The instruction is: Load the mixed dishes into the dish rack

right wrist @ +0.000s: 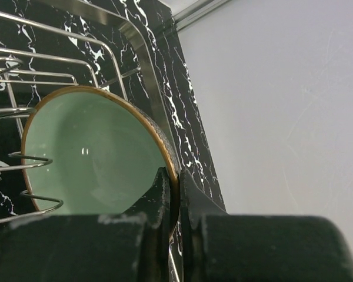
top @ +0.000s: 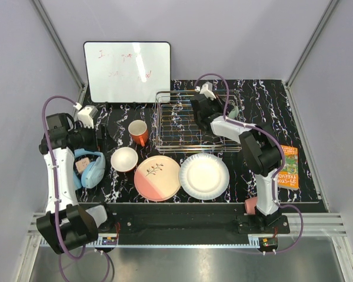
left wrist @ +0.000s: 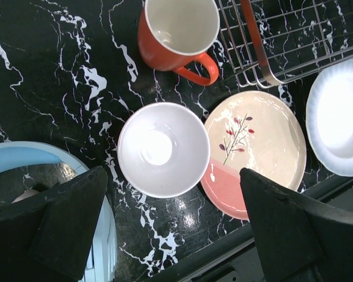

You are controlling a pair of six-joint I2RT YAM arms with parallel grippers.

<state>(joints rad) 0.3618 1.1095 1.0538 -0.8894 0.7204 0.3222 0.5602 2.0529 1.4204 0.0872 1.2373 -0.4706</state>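
Right end effector pinches mint-green bowl — on edge (at dish rack).

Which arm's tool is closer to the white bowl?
Left. The left tool hovers open above the white bowl; the right tool grips the mint-green bowl at the dish rack.

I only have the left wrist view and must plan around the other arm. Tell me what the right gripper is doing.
Observer: The right gripper is shut on the rim of the mint-green bowl.
Operator: Say where that bowl sits.
Observer: At the right end of the dish rack, tilted on edge among the wires.
Operator: Report anything to the right of the rack.
Observer: An orange book lies flat there, apart from the rack.
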